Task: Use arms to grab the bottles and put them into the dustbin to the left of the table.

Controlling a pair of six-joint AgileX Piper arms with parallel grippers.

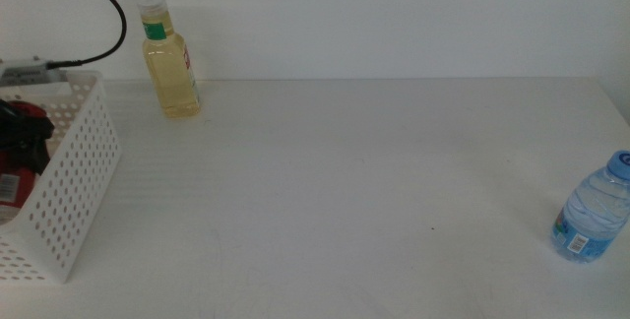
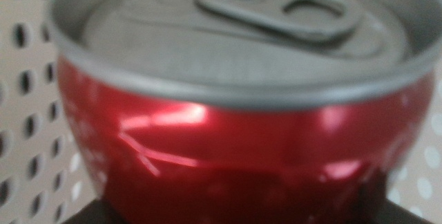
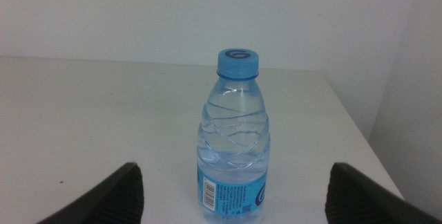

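My left jaws (image 1: 18,134) are down inside the dustbin (image 1: 74,176), which sits at the left end of the worktop (image 1: 335,191). From my left wrist the red can (image 2: 235,141) fills almost the whole picture, top up, with its grey lid and pull tab showing. The white wall of the dustbin with its round holes is right behind the can. I see only dark bits of my jaws under the can, but they most likely grip it.

My right jaws (image 3: 235,196) are wide open. The water bottle (image 3: 233,144) with the blue cap stands upright in front of them, and they do not touch it. In the middle view this bottle (image 1: 594,208) is far from the dustbin, at the other end of the worktop, near its edge.

The yellow bottle (image 1: 170,58) with the white cap and green collar stands upright just behind the dustbin, at the back of the worktop by the wall. A black cable (image 1: 94,4) curves above the dustbin.

The worktop is white and flat. The wall behind it is plain white too.
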